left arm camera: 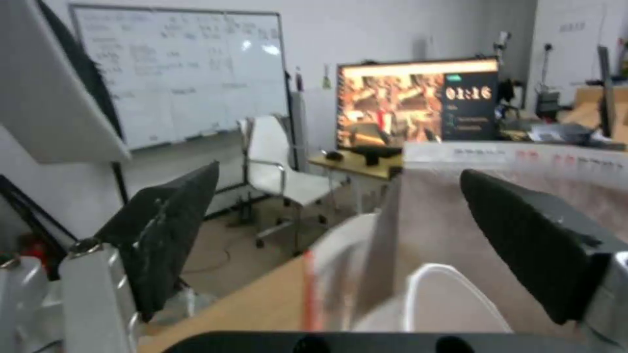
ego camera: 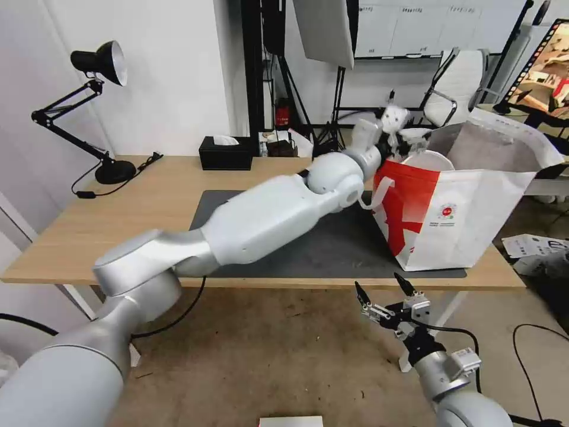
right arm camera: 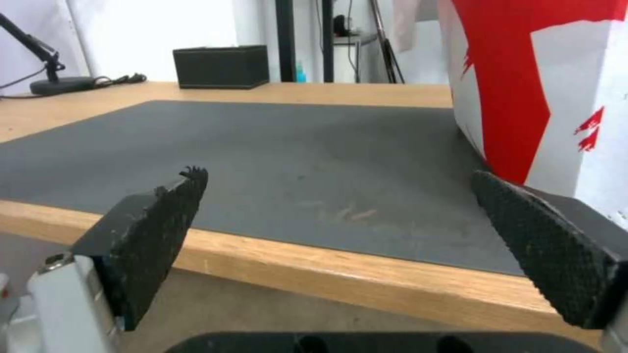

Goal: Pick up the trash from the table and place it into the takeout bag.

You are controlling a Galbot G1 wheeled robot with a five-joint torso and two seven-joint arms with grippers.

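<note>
My left gripper (left arm camera: pixel 340 235) hangs over the takeout bag's (ego camera: pixel 456 201) open mouth, fingers spread, empty. The bag stands upright at the right end of the table (ego camera: pixel 148 207), on the grey mat (ego camera: pixel 332 249), its long side running along the front edge. My wrist camera sees its foil lining (left arm camera: pixel 445 220). My right gripper (ego camera: pixel 386 290) waits just off the table's front edge, fingers apart.

Even, bright indoor light with soft, faint shadows on the bench (ego camera: pixel 148 201). The left wrist view is blurred throughout; a glowing screen (left arm camera: pixel 419 105) beyond the left hand (left arm camera: pixel 340 235) looks washed out. The head view bends straight lines near its edges.
</note>
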